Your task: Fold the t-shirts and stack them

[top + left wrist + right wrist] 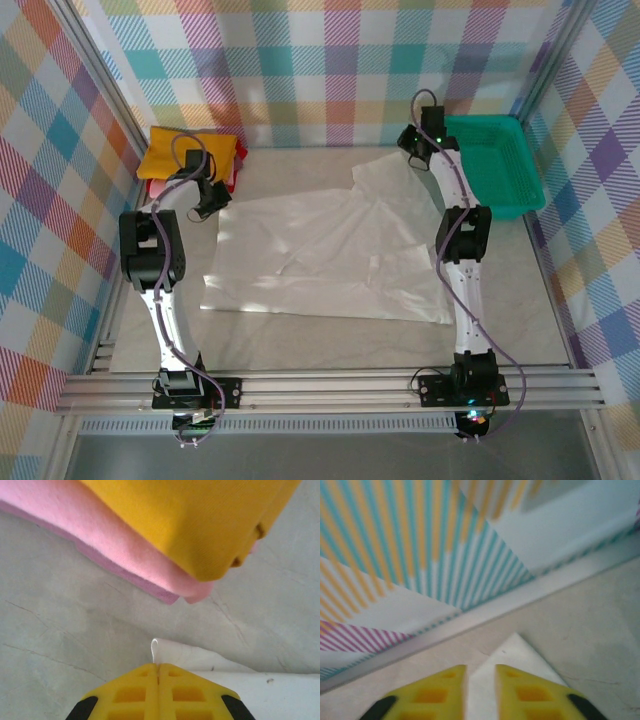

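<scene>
White t-shirt (320, 250) is spread flat mid-tabletop (500, 290), front face up, a few creases, one sleeve reaching toward the back right. Folded stack sits in the back left corner: yellow t-shirt (185, 152) on top, a pink t-shirt (232, 180) edge showing at its right side, something red just behind that, too small to say more. Green basket (495, 165) is back right against the plaid wall (330, 60), just beside the right arm's wrist and apart from the white shirt. Left tool (208, 203) is down at the white shirt's back left corner, between the shirt and the stack. Left wrist view: left tool (159, 666) is clenched, yellow tips pressed flat together, with a small lip of the white t-shirt (210, 662) curling up right at the seam, so it's pinching that edge. Ahead of it is bare tabletop, then the pink t-shirt (100, 535) under the yellow t-shirt (200, 520), not touching the tool. Right tool (418, 145) is at the shirt's back right end, near the wall. Right wrist view: right tool (481, 669) is released, tips a narrow gap apart, with a pointed corner of the white t-shirt (517, 652) lying on the tabletop in line with that gap. Can't tell whether the tips touch the cloth.
</scene>
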{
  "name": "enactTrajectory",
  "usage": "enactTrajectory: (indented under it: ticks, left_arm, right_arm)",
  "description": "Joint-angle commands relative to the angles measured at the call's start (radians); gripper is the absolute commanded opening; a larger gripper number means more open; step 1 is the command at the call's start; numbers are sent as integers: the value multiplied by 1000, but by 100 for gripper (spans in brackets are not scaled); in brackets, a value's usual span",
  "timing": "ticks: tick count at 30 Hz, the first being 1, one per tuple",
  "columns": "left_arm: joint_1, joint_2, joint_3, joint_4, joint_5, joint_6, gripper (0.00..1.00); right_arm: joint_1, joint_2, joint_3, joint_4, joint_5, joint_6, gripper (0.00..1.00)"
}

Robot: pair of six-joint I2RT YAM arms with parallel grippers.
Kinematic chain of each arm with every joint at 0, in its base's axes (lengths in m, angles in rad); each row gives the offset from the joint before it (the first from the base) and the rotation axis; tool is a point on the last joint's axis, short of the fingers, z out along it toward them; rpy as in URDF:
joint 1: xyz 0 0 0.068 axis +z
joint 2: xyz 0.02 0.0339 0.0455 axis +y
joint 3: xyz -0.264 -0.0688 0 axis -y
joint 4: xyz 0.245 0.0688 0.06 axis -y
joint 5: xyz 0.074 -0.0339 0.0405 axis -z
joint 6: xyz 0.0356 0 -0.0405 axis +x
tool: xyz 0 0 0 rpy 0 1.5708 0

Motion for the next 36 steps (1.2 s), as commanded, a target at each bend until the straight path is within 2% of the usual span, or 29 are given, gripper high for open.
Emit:
enactTrajectory:
  ticks: [1, 4, 10, 14, 20, 25, 28, 33, 35, 36]
  left_arm:
    - [19, -80, -51, 9, -27, -12, 0]
    - [21, -101, -105, 17, -27, -22, 0]
    - [34, -160, -218, 38, -43, -32, 0]
    - [45, -177, -244, 35, -35, -25, 0]
    - [48, -209, -290, 45, -35, -20, 0]
    - [48, -199, -284, 49, -26, -15, 0]
    - [47, -193, -269, 57, -26, -16, 0]
    - [48, -168, -221, 43, -8, -10, 0]
    - [48, -158, -204, 46, -1, -10, 0]
    - [48, -152, -196, 46, 1, -10, 0]
  right_arm:
    - [-14, 10, 28, -5, 12, -40, 33]
    - [-14, 48, 47, 4, 9, -39, 46]
    - [-12, 89, 50, 18, -9, -44, 51]
    - [-2, 121, 53, 14, -21, -41, 61]
    - [4, 160, 79, -25, -40, -4, 64]
    - [18, 177, 78, -48, -161, 32, 59]
    - [38, 184, 76, -44, -222, 36, 49]
    - [51, 183, 78, -22, -196, 34, 37]
    - [50, 182, 78, -18, -189, 38, 25]
    - [51, 183, 78, -17, -185, 38, 22]
